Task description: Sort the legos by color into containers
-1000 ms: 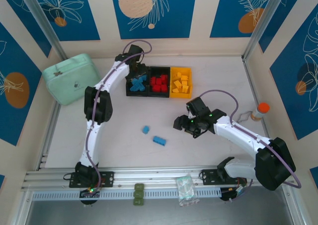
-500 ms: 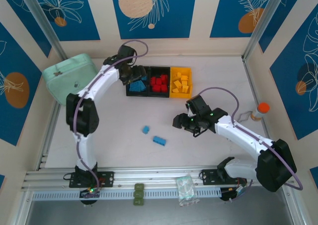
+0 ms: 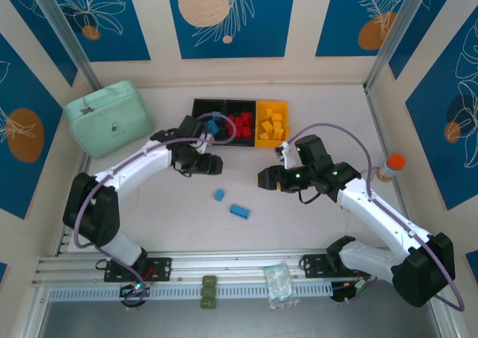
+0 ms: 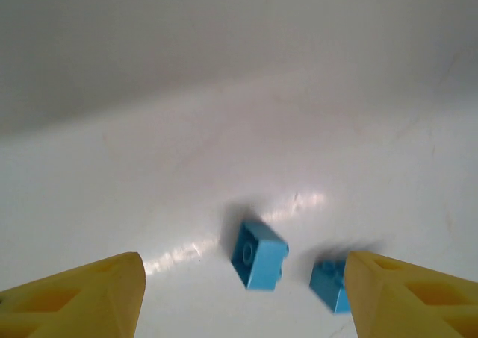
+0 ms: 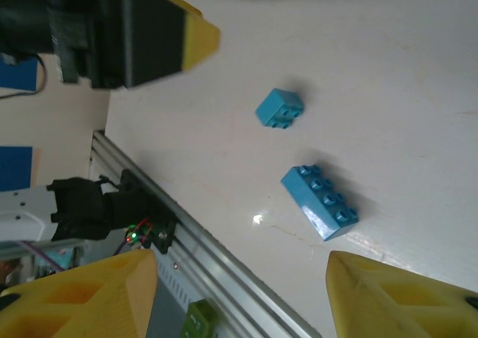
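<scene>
- Legos not yet sorted: a small blue brick [image 3: 219, 195] and a longer blue brick [image 3: 240, 211] lay loose on the worktop [image 3: 179, 222]. They were near each other but apart, in the open middle between the two arms.
- The containers stood in a row at the far side. The left black bin [image 3: 200, 104] held blue pieces, the middle black bin [image 3: 240, 104] red ones, and the yellow bin [image 3: 272, 104] yellow ones. The left arm's cable crossed in front of the blue bin.
- The left gripper [image 3: 215, 165] hung between the bins and the small blue brick. Its yellow fingers [image 4: 82, 297] were spread with nothing between them. In the left wrist view the small brick sat on the worktop ahead, and one end of the longer brick showed beside the right finger.
- The right gripper [image 3: 264, 181] was off to the right of the two bricks, its jaws released and empty. Its wrist view showed both bricks on the worktop ahead of its yellow fingers [image 5: 82, 293].
- A mint-green case [image 3: 108, 118] lay at the far left, and an orange-capped bottle [image 3: 390, 166] stood at the right edge.
</scene>
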### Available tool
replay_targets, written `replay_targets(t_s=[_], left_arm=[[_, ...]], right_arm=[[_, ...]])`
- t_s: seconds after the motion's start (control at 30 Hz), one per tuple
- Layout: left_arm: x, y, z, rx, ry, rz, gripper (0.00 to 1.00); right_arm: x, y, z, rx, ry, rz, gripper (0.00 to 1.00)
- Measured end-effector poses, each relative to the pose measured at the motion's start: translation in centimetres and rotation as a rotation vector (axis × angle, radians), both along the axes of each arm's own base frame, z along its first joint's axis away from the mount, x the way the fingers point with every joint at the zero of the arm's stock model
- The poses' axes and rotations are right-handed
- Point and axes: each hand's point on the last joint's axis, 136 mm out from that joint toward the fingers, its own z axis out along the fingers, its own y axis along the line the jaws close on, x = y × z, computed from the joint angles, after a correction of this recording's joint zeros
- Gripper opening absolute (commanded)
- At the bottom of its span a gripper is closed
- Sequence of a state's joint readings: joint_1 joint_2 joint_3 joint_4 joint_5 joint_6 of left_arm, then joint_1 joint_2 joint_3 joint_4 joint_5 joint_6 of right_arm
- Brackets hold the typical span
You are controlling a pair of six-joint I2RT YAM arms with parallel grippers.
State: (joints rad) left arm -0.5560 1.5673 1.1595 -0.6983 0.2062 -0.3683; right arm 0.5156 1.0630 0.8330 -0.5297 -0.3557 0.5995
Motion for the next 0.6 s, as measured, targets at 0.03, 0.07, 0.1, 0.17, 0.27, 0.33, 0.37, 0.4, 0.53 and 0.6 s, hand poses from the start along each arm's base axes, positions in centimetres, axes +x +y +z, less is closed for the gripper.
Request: replay_targets(t_s=[0.03,0.07,0.1,0.17,0.27,0.33,0.37,0.4,0.53,0.6], left_arm=[[-0.8,-0.2,-0.4,0.009,0.005,-0.029,0.70],[-1.4,-0.4,-0.8,0.018,0.010,-0.053,0.70],[-1.9,-0.6,-1.2,0.025,0.012,-0.076,0.70],[-2.8,-1.0,-1.6,0.037,0.019,-0.111,0.70],[-3.3,-1.8,-2.3,0.053,0.021,-0.151,0.68],[-3.7,-2.1,-3.4,0.087,0.032,-0.173,0.66],[-3.9,-2.1,-4.0,0.109,0.041,-0.181,0.66],[-4.0,-2.2,-4.6,0.128,0.049,-0.187,0.66],[-4.3,-1.9,-6.7,0.205,0.068,-0.200,0.57],[-4.2,-1.7,-7.3,0.228,0.069,-0.199,0.52]], right_arm=[[-0.1,0.1,0.1,0.006,0.002,0.009,0.62],[-0.3,0.2,0.1,0.009,0.002,0.016,0.62],[-0.3,0.2,0.1,0.011,0.003,0.018,0.62],[-0.3,0.2,0.0,0.010,0.006,0.018,0.62],[-0.4,0.1,-0.1,0.008,0.008,0.017,0.62],[-0.6,0.0,-0.2,0.008,0.009,0.017,0.62],[-0.6,0.0,-0.3,0.008,0.009,0.017,0.62],[-0.7,0.0,-0.3,0.009,0.007,0.016,0.62],[-1.0,-0.3,-0.5,0.011,0.010,0.009,0.62],[-1.1,-0.3,-0.5,0.013,0.010,0.006,0.62]])
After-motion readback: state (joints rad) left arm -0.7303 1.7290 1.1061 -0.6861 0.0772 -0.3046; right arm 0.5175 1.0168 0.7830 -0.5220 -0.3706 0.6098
